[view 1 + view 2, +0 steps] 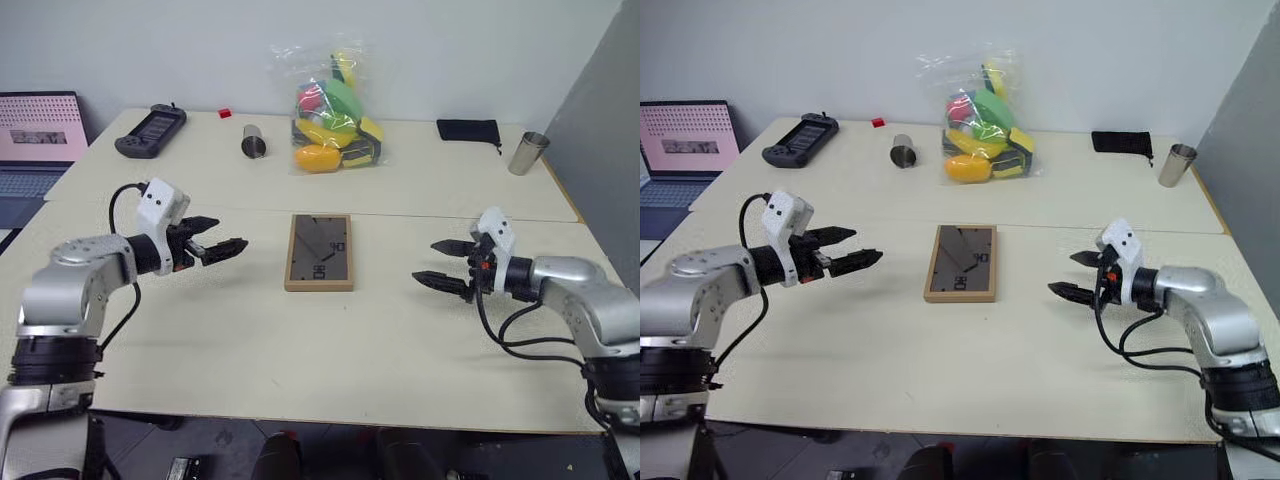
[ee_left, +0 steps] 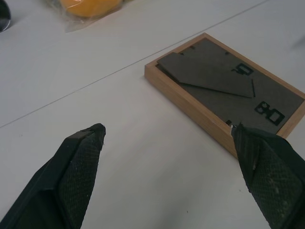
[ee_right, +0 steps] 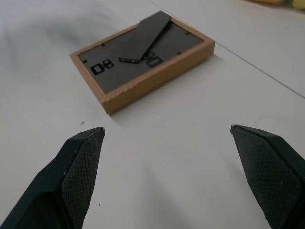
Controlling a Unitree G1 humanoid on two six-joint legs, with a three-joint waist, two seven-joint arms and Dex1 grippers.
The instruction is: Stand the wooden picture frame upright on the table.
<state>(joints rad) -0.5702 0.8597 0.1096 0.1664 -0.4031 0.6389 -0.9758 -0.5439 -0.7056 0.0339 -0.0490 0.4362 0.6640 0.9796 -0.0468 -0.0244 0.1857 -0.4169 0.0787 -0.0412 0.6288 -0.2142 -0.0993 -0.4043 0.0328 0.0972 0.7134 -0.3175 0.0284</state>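
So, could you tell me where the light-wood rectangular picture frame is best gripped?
The light-wood picture frame lies flat, dark back and easel stand up, between both open grippers. I'd probably pinch its long wooden edges: left gripper from its left, right gripper from its right.

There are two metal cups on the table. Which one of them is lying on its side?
The metal cup left of the bag of toys lies on its side. The other cup, at the table's far right edge, stands upright.

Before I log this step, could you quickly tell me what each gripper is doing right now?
Left gripper: open, holding nothing, to one side of the wooden picture frame.
Right gripper: open, holding nothing, on the frame's other side.
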